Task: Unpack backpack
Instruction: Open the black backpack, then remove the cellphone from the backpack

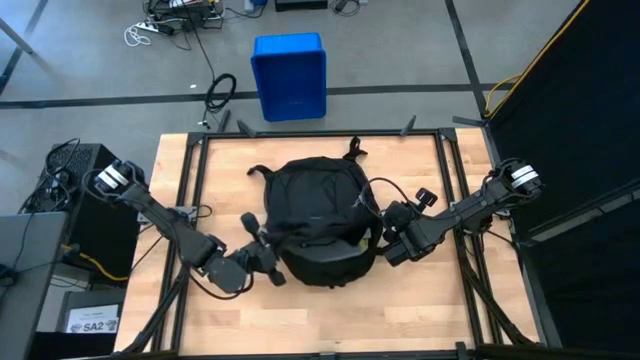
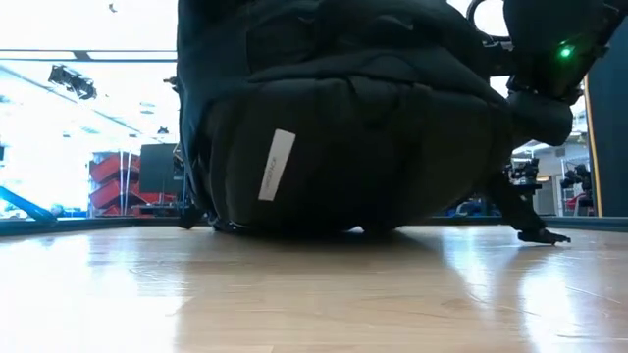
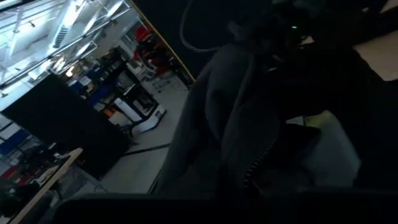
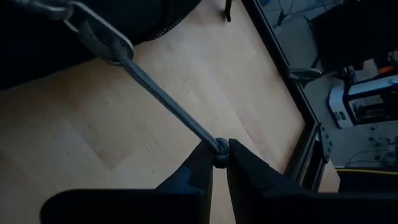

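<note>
- Lying at the middle of the wooden surface (image 1: pixel 420 310), the backpack (image 1: pixel 318 215) sits between both arms.
- Right tool (image 4: pixel 221 158) pinches a grey zipper cord (image 4: pixel 168 102), pulled taut.
- Left tool (image 1: pixel 272 268) is closed against the backpack's near-left edge.

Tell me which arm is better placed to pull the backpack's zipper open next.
Right. The right gripper is shut on the zipper pull cord, drawn taut from the backpack. The left gripper is shut against the bag's other side, likely only steadying it.
</note>
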Tool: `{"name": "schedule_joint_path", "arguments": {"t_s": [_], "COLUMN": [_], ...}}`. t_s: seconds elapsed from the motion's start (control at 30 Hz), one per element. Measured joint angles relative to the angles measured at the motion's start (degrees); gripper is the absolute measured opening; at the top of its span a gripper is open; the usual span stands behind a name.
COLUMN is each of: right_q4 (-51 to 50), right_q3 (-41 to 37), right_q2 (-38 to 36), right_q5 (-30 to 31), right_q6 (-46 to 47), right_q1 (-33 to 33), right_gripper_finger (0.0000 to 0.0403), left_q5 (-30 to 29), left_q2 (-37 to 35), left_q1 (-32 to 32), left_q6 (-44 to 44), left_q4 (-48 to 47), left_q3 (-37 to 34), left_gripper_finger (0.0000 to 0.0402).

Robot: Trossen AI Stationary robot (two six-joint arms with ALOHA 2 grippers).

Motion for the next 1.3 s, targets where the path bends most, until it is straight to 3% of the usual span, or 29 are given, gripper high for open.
{"name": "schedule_joint_path", "arguments": {"t_s": [0.2,0.33,0.47,0.6,0.7,0.8,1.03,1.17,1.3], "right_q4": [1.24,-0.31,-6.08,-5.10,4.29,19.81,60.20,71.74,72.96], "right_q3": [0.04,1.81,5.62,9.70,10.96,10.94,7.61,4.87,2.58], "right_q2": [0.00,0.02,0.04,0.04,0.04,0.04,0.13,0.20,0.20], "right_q5": [-0.72,-1.50,1.27,4.13,8.05,10.19,-2.06,-8.25,-10.06], "right_q6": [-0.96,-3.02,-2.12,-1.95,-7.12,-17.12,-50.09,-56.48,-56.13], "right_q1": [0.19,1.16,2.68,4.07,5.35,6.13,6.61,6.15,4.90], "right_gripper_finger": [0.0014,0.0048,0.0085,0.0116,0.0130,0.0137,0.0132,0.0121,0.0113], "left_q5": [-0.32,2.77,5.63,6.55,9.46,12.07,13.85,16.57,18.42], "left_q2": [-0.70,0.08,0.69,0.82,0.82,1.13,3.96,6.66,8.83], "left_q1": [0.50,2.34,4.15,5.54,6.87,8.45,11.70,13.84,15.35], "left_q6": [0.13,-0.63,-1.40,-2.26,-2.98,-4.44,-6.25,-7.51,-7.58], "left_q4": [-0.10,-0.37,-0.39,-0.42,-0.44,-0.44,-0.37,0.19,2.19], "left_q3": [0.00,0.02,0.02,0.02,0.02,0.02,0.02,0.02,0.02], "left_gripper_finger": [0.0000,0.0000,0.0000,0.0000,0.0000,0.0000,0.0000,0.0000,0.0000]}}
